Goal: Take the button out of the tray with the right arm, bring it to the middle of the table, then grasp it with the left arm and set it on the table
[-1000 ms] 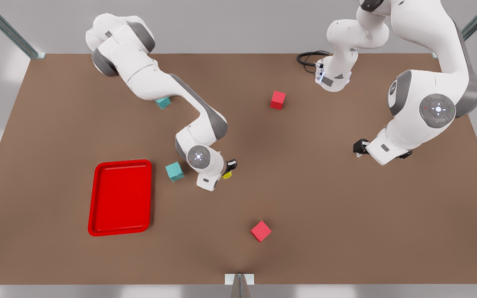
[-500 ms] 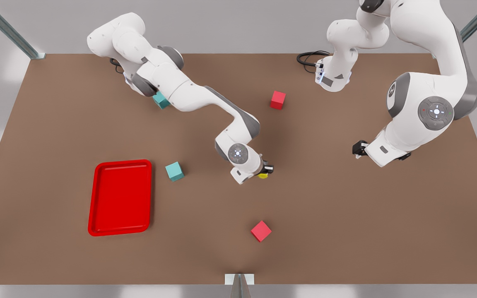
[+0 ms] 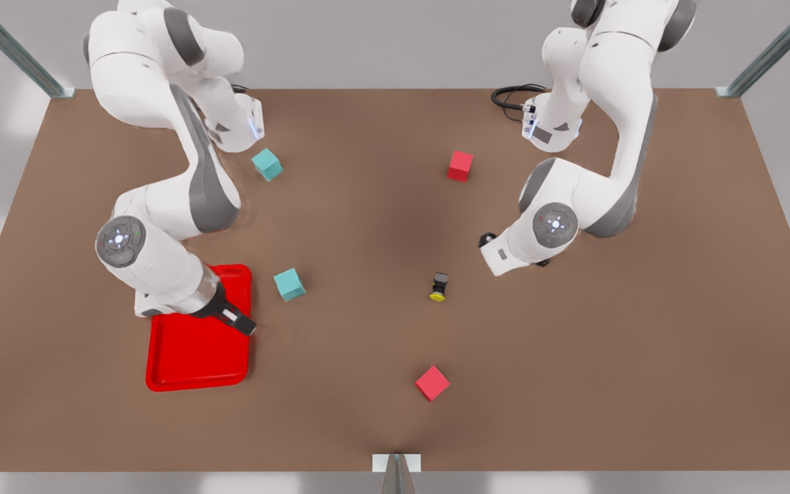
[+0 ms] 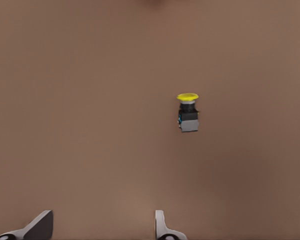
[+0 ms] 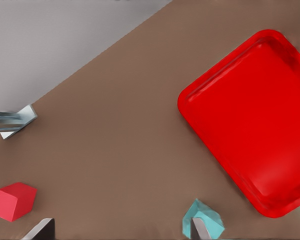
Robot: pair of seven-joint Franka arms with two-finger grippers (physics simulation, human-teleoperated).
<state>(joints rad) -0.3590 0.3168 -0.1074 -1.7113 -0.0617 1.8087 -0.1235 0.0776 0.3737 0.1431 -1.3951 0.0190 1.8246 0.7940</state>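
button [image 3: 439,287] lying on its side, centre of counter [image 3: 573,357] | judged light, rigid; grip boxy grey body, not cap | left gripper [image 4: 102,225] open, empty, near | right gripper [image 3: 237,321] open over tray [image 3: 196,357]

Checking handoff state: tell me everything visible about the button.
The button is tiny, with a dark grey boxy body and a round yellow cap that looks like plastic. It lies tipped on its side on the bare brown table near the middle, out of the red tray. Nothing grips or touches it. The left tool is open and apart from it; in the left wrist view it sits ahead of the fingers.
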